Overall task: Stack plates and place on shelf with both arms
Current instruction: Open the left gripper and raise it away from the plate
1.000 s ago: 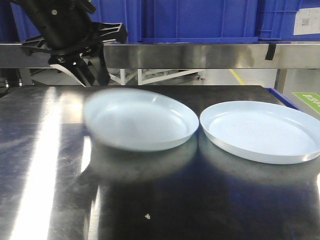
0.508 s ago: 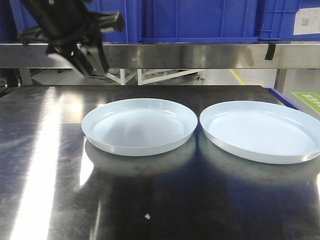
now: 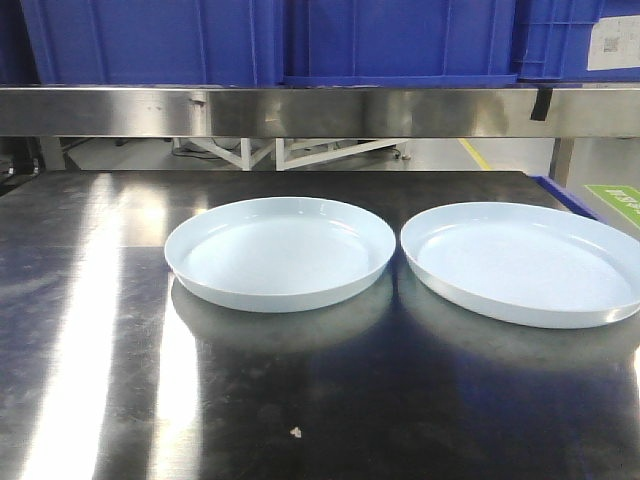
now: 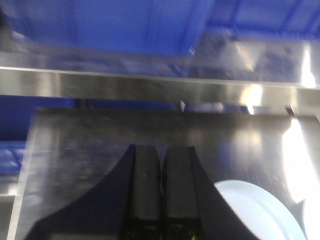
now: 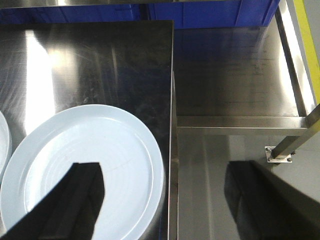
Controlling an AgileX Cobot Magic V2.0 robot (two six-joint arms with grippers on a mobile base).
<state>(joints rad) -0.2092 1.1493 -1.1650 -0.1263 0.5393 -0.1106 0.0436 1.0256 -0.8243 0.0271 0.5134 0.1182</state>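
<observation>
**Two plates side by side, nothing stacked yet**

The left plate (image 3: 280, 255) and right plate (image 3: 520, 262) lie flat on the steel table (image 3: 300, 410), rims nearly touching. Stacking and shelving are both left to do. The left gripper (image 4: 161, 170) looks clenched on nothing, though that view is blurred. The right gripper (image 5: 165, 172) hangs spread wide above the right plate, which sits close to the table's right edge. The shelf (image 3: 320, 110), loaded with blue crates (image 3: 400, 40), runs behind and above.
</observation>
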